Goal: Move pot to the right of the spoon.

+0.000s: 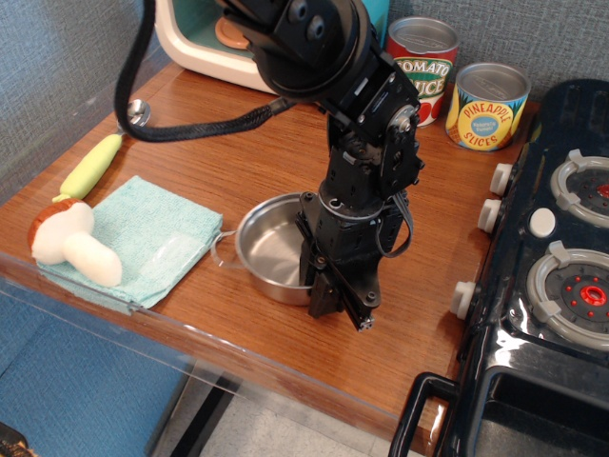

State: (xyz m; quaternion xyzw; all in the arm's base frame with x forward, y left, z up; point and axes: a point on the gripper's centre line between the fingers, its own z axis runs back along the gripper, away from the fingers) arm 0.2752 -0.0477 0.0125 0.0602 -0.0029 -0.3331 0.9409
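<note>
The shiny steel pot (269, 249) sits near the table's front edge, with a wire handle showing on its left. My gripper (341, 308) points down at the pot's right rim. Its jaws stand close together across that rim, which they hide along with the right handle. The pot looks slightly tipped. The spoon (95, 162) lies at the far left, its silver bowl towards the back and its yellow-green handle pointing to the front. It is well apart from the pot.
A teal cloth (143, 233) with a toy mushroom (65, 243) on it lies left of the pot. Two cans (487, 105) stand at the back right. A black toy stove (557, 257) fills the right side, and a toy oven (195, 38) stands at the back left.
</note>
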